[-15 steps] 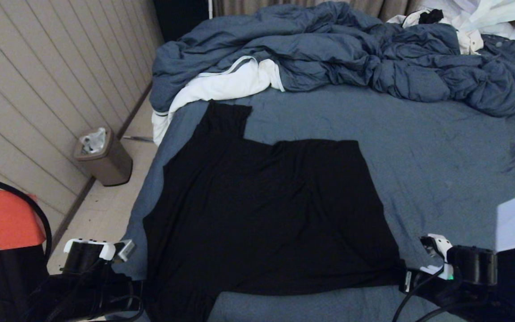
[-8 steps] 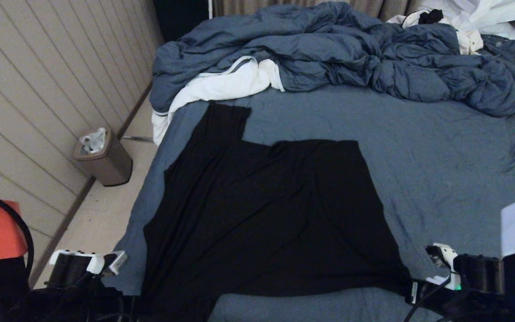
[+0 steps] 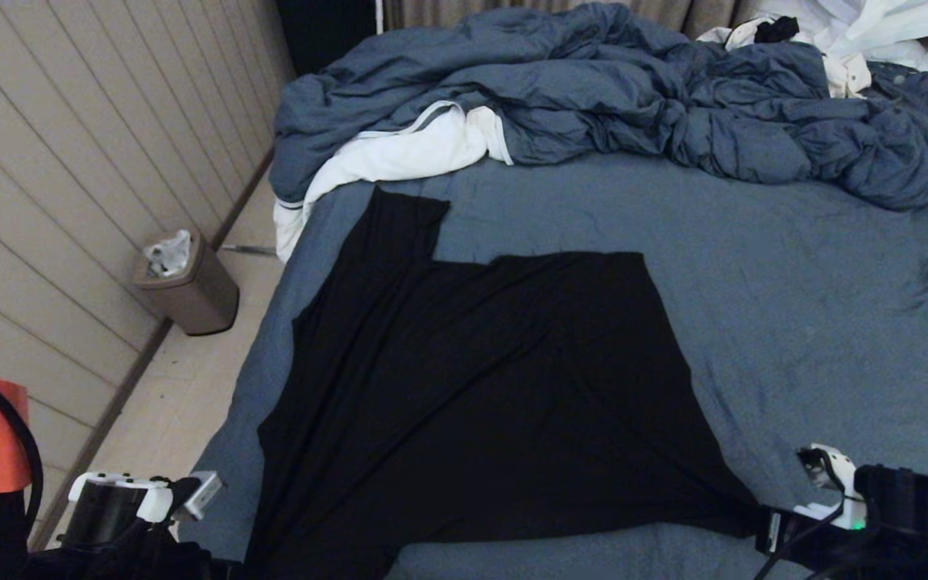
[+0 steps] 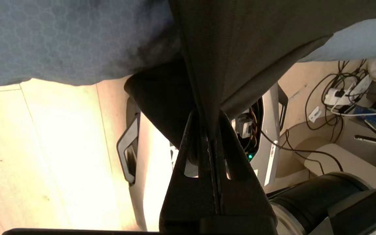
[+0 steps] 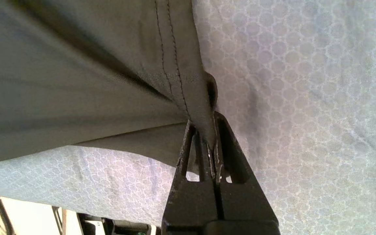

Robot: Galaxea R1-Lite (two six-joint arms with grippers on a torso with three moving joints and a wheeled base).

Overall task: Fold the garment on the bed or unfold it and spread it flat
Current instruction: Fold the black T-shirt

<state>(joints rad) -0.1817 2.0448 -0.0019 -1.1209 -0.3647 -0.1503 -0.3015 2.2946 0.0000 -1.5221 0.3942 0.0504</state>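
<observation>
The black garment [image 3: 480,379] lies spread on the slate-blue bed [image 3: 794,282], plain face up, with one sleeve pointing toward the far left. Its near edge is pulled taut between my two grippers. My left gripper [image 4: 207,119] is shut on the near-left corner, which hangs past the bed's edge above the floor. In the head view only the left arm's wrist [image 3: 122,503] shows at the bottom left. My right gripper [image 3: 758,525] is shut on the stitched hem [image 5: 178,81] at the near-right corner, low over the sheet; the right wrist view shows this gripper [image 5: 209,130] pinching the fabric.
A puffy blue-grey duvet [image 3: 633,89] is heaped across the far side, with a white cloth [image 3: 399,157] at its left end and white clothes [image 3: 875,32] at the back right. A brown bin [image 3: 186,282] stands on the floor by the panelled wall. Cables [image 4: 338,85] lie near the robot's base.
Both grippers have moved nearer to me and outward, the left one slightly higher and leftward. The garment's near edge has stretched wider, and its near-right corner has slid toward the right.
</observation>
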